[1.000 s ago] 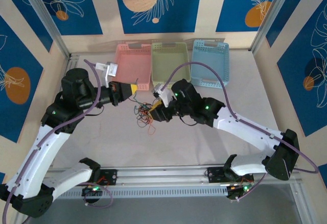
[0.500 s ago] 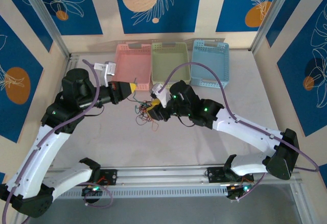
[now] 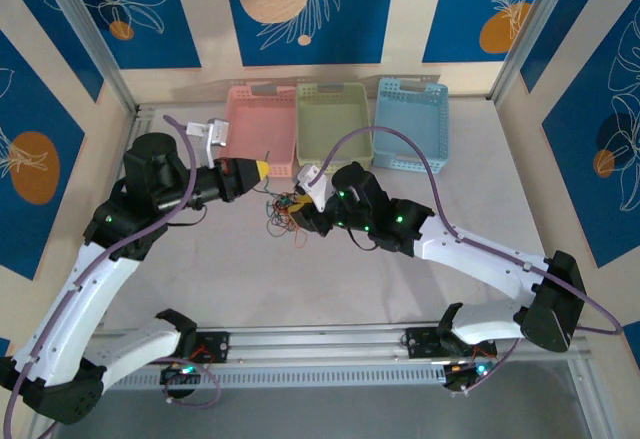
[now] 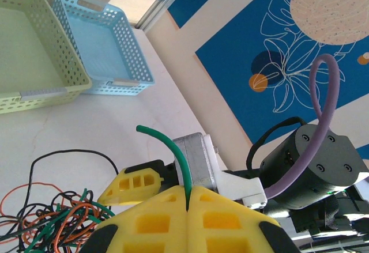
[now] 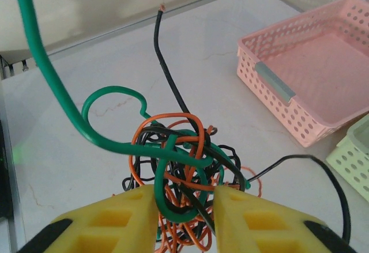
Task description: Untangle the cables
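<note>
The cables (image 3: 285,211) are a knot of thin black, orange and green wires held in the air between the two grippers. My left gripper (image 3: 256,170) (image 4: 188,191) is shut on a green cable (image 4: 173,149), whose free end curls up beyond the fingertips. My right gripper (image 3: 300,206) (image 5: 184,207) has its jaws a narrow gap apart, closing on the tangle (image 5: 184,166). A green loop touches one pad and a black wire the other. A long green strand (image 5: 40,74) rises up to the left, and a black end (image 5: 167,63) sticks out.
Pink basket (image 3: 262,129) (image 5: 311,74), green basket (image 3: 334,125) (image 4: 34,40) and blue basket (image 3: 411,122) (image 4: 104,45) stand in a row at the back. The pink one is just behind the left gripper. Lilac arm cables (image 3: 390,144) arch over the right arm.
My right gripper has moved slightly toward the back, and the tangle has moved with it. The left gripper has barely shifted.
</note>
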